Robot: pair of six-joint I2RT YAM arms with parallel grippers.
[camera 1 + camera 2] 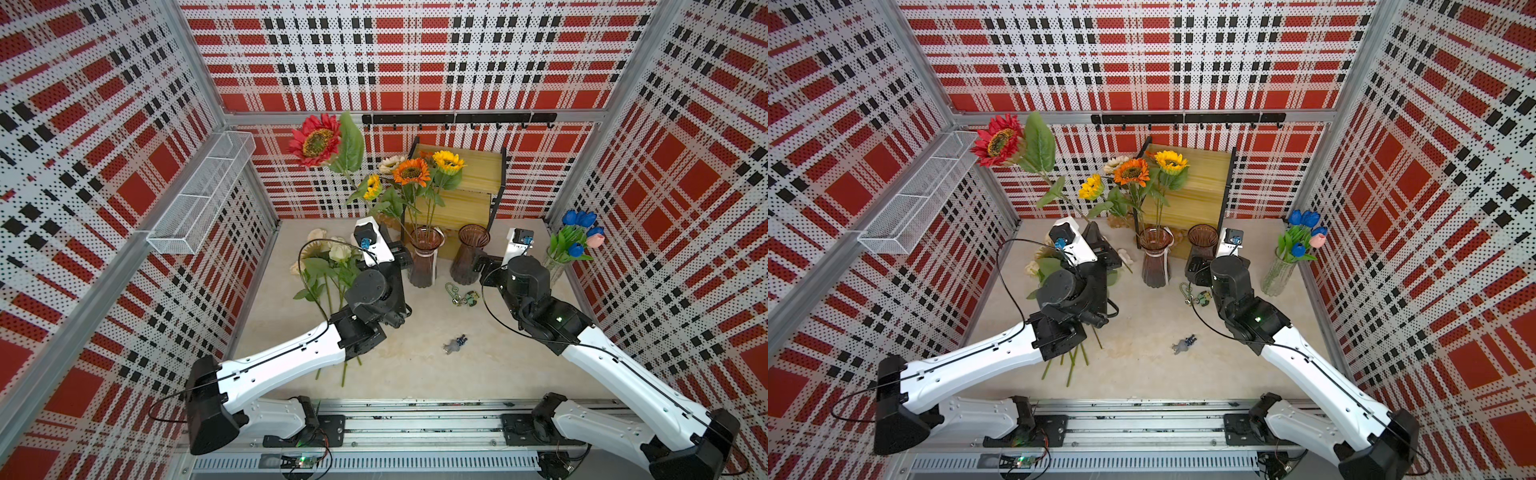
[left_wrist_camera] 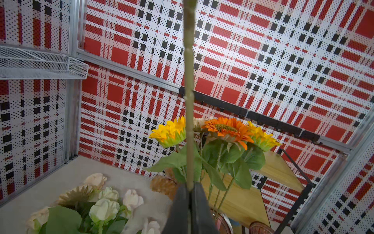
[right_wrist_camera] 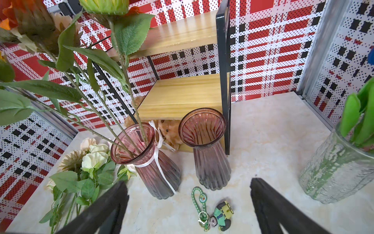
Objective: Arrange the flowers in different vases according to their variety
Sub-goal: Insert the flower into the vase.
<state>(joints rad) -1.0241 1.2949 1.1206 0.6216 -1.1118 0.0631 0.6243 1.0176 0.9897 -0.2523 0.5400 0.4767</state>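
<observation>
left tool (image 2: 189,191) clamped on the green stem of the red artificial sunflower (image 1: 316,141), bloom held high, near the pinkish ribbed glass vase (image 1: 424,259). right tool (image 3: 188,183) gaping wide, empty, facing the brownish-purple ribbed glass vase (image 3: 206,150) on the table (image 1: 415,365).

Two ribbed tinted vases (image 1: 424,259) and one clear vase (image 1: 555,268). One red sunflower (image 1: 316,141), two orange sunflowers (image 1: 411,171), two yellow sunflowers (image 1: 448,161), two cream sunflowers (image 1: 390,163): seven in all. Four blue tulips (image 1: 575,249) and one pink tulip (image 1: 595,240). Perhaps six cream roses (image 2: 104,208), partly hidden under leaves. Two keychain charms (image 3: 221,215), one small grey figure (image 1: 455,345), one wooden shelf (image 1: 473,166) of three tiers, one wire basket (image 1: 199,195).
</observation>
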